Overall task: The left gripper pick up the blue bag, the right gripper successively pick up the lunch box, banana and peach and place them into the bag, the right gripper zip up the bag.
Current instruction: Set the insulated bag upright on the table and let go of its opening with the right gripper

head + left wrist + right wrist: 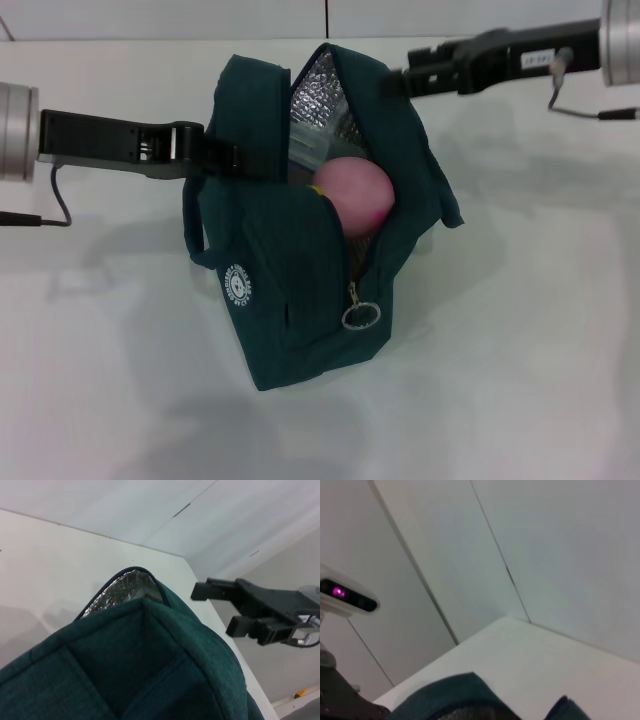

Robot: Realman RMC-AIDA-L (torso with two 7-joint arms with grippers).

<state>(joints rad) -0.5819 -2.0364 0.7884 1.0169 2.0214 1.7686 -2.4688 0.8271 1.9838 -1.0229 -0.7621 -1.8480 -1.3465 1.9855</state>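
Your dark teal-blue fabric bag (300, 270) stands on the white desk (520, 350), its mouth gaping and silver foil lining showing. The left tool (225, 158) is clenched on the bag's near-side wall, holding it up. The round pale-pink peach (355, 193) already sits inside, with a sliver of yellow banana (316, 188) and a clear plastic lunch box (305, 150) beside it. Packing looks finished; only zipping is left.

The right tool (400, 80), fingers parted and grasping nothing, hovers just beside the bag's far upper edge. The ring-pull zipper (360, 315) hangs low on the front, with teal fabric all around it.
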